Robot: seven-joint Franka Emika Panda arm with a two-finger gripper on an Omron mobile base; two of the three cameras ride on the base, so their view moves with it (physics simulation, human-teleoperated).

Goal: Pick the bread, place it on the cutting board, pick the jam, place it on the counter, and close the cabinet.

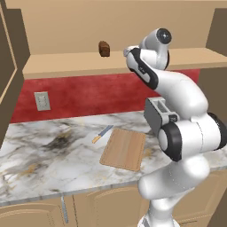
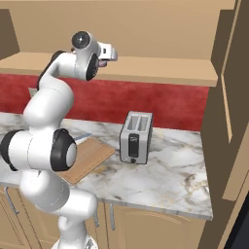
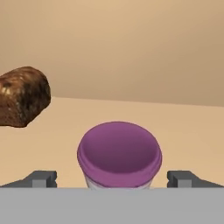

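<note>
On cabinet shelf (image 1: pixel 66 66), upper level, above red backsplash (image 1: pixel 88 95):

Gripper (image 3: pixel 113 178): jaws spread wide, holding nothing; dark fingertips (image 3: pixel 43 178) flanking jam (image 3: pixel 119 154) on either side, clear gaps visible, no contact. Seen in right base view at shelf height (image 2: pixel 104 57), reaching into cabinet opening.

Jam: squat purple jar, upright, lid facing up, standing on shelf between the spread fingertips, centred in hand view. Round; no long axis to tell.

Bread (image 1: pixel 104 48): small dark brown loaf, rounded top up, resting on same shelf, apart from jam, to its left in hand view (image 3: pixel 22 96). Long axis running roughly front to back on shelf, one end face toward the room in left base view.

Below, on counter (image 1: pixel 40 150), white marble with dark veining:

Cutting board (image 1: pixel 124 148): flat, light wood, lying bare, long axis angled from front edge toward backsplash.

Knife (image 1: pixel 102 134): just beside board's far left corner, yellow handle nearer, blade pointing toward wall.

Toaster (image 2: pixel 136 137): silver, upright, right of board, slots up.

Cabinet door (image 2: pixel 228 82): standing swung out at right edge.
</note>
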